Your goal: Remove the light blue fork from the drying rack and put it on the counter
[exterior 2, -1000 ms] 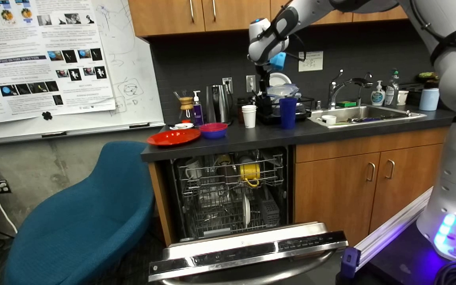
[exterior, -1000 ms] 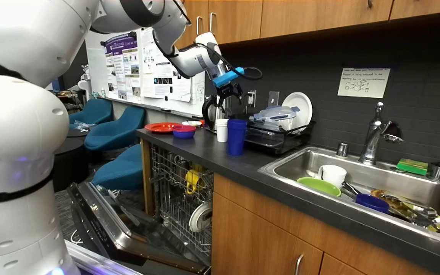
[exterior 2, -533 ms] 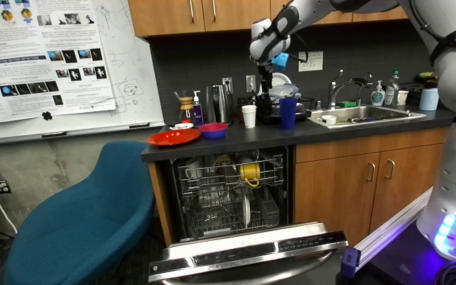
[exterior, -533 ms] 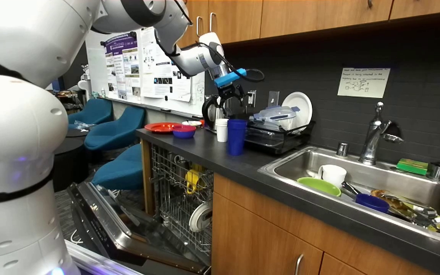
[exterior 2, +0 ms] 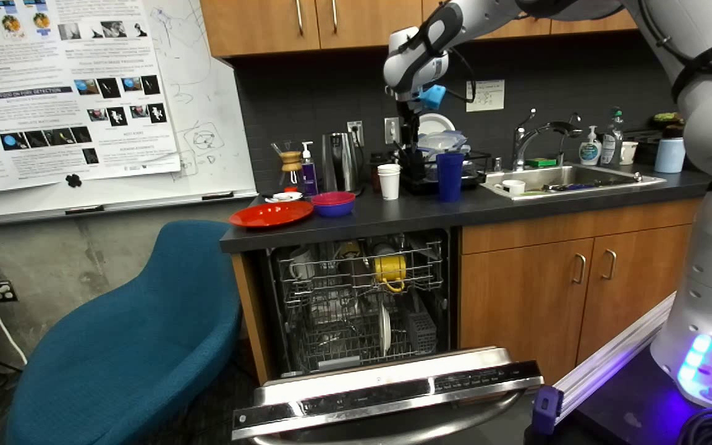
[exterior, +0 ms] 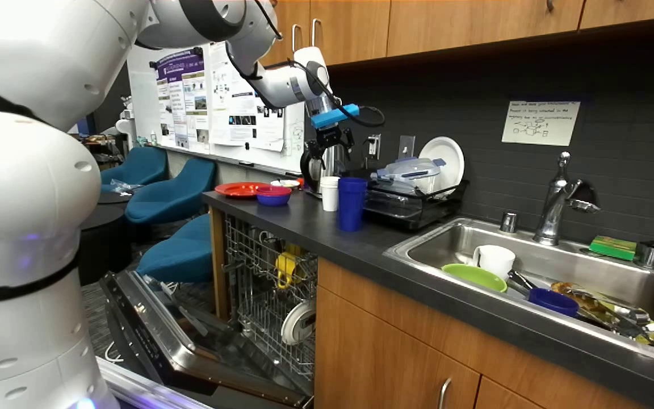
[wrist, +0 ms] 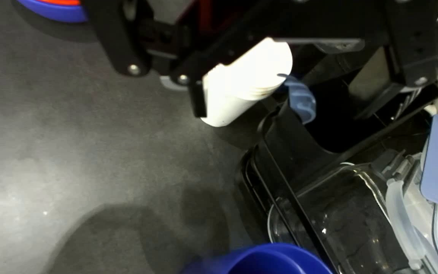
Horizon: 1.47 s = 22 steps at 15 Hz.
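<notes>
The light blue fork [wrist: 302, 102] (curved, glossy) sits in a black holder [wrist: 294, 146].

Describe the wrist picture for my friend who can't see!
Open black robot jaws frame a light blue plastic fork in a black wire drying rack. Stacked white paper cups and a round blue plastic cup stand on the dark grey counter.

A dark wall [exterior: 469, 108] adjoins a whiteboard [exterior 2: 204, 93] — 3 teal chairs [exterior: 175, 193] nearby.

There's the light blue fork [wrist: 302, 100], its curved, ridged tip poking up aslant at one end of the black wire drying rack [exterior: 418, 218], which sits on the dark grey surface [exterior: 355, 245]!
</notes>
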{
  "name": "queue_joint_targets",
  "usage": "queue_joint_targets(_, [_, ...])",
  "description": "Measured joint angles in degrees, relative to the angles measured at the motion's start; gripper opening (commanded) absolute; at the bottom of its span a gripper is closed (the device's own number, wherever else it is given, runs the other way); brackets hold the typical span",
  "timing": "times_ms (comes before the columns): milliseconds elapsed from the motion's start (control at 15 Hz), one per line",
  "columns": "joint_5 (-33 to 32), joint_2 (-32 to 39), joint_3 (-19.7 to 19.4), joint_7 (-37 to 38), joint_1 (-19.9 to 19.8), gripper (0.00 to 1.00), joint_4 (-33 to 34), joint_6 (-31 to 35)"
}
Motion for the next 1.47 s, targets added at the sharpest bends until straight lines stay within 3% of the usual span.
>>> queue_joint_targets(67, [0.09, 0.00, 0.28, 0.00, 0.00, 0.70, 0.00, -0.13])
queue_joint_targets(133, [0.11, 0.00, 0.48, 0.00, 0.00, 0.56, 0.00, -0.24])
queue_joint_targets(333, [0.12, -0.01, 0.67, 0.01, 0.00, 0.37, 0.03, -0.45])
queue_joint_targets(400, [0.12, -0.01, 0.66, 0.00, 0.00, 0.21, 0.15, -0.45])
queue_joint_targets(467, [0.12, -0.01, 0.62, 0.00, -0.03, 0.13, 0.30, -0.45])
queue_joint_targets(600, [0.12, -0.01, 0.58, 0.00, -0.08, 0.04, 0.56, -0.45])
queue_joint_targets(1133, [0.09, -0.04, 0.41, 0.01, -0.12, 0.03, 1.71, -0.30])
queue_joint_targets(1467, [-1.17, -0.15, 0.41, 0.07, 0.11, 0.01, 3.13, 3.36])
